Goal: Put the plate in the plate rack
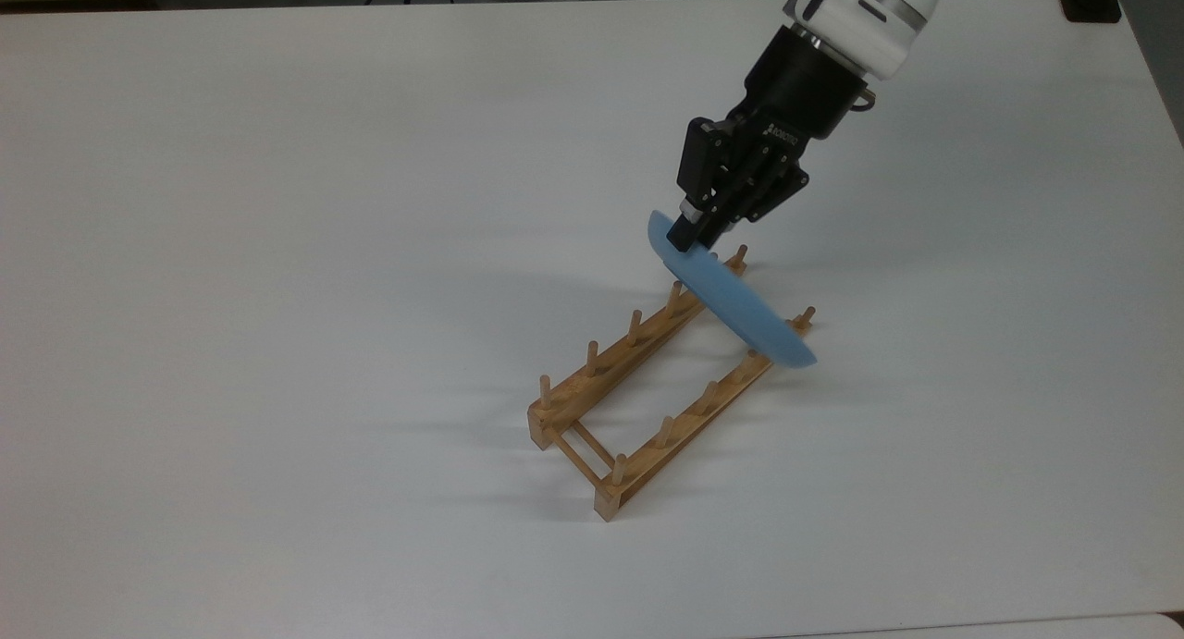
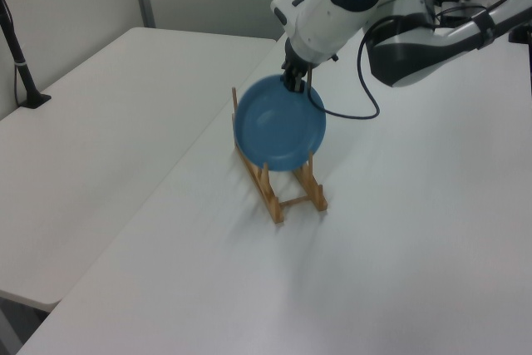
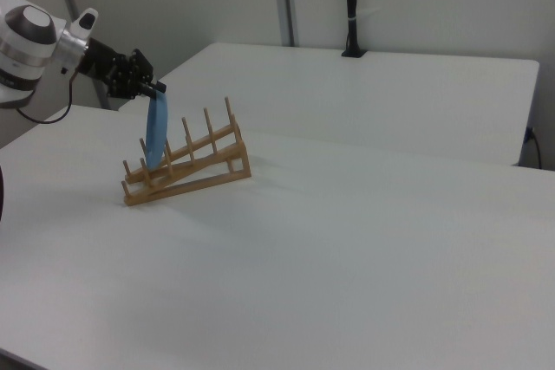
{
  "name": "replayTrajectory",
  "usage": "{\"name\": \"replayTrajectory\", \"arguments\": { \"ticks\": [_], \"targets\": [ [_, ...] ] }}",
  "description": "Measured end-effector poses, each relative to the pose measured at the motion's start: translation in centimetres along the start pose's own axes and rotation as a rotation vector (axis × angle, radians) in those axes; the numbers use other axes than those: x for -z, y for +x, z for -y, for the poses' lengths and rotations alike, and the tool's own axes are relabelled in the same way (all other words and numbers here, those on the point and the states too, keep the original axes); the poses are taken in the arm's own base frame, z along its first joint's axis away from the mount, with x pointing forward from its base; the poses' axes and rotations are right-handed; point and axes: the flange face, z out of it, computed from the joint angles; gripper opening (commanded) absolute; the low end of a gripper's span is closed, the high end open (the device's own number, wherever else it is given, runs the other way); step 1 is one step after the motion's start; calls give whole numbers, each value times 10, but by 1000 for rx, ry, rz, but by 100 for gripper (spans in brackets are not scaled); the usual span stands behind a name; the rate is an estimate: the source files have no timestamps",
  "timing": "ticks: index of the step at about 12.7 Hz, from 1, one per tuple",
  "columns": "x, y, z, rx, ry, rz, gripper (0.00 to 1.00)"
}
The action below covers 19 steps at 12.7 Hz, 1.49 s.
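Observation:
The light-blue plate [image 1: 737, 308] stands on edge, tilted, with its lower rim down among the pegs at the end of the wooden plate rack [image 1: 686, 431] nearest the arm. Which slot it sits in I cannot tell. My gripper [image 1: 692, 237] is opening at the plate's top rim. In the left view the plate [image 2: 278, 122] faces the camera and covers the far end of the rack [image 2: 272, 195], with the gripper [image 2: 293, 82] above it. The right view has the plate [image 3: 156, 138] edge-on at the left end of the rack [image 3: 199, 171], under the gripper [image 3: 156, 89].
The rack stands on a white table [image 1: 277, 251]. A black clamp [image 1: 1091, 1] sits at the table's far right corner in the top view. A second white table [image 3: 364, 84] adjoins, with a black post [image 3: 351, 6] on it.

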Motion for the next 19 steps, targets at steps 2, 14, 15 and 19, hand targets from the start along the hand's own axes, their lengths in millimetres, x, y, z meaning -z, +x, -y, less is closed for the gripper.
{"name": "replayTrajectory", "arguments": {
  "ticks": [2, 14, 15, 19],
  "targets": [
    [-2, 0, 9, -38, 4, 3, 100],
    [1, -31, -68, -462, 606, 344, 100],
    [-11, -51, -106, -460, 628, 412, 100],
    [-46, -124, -201, -438, 670, 531, 100]
  ]
}}
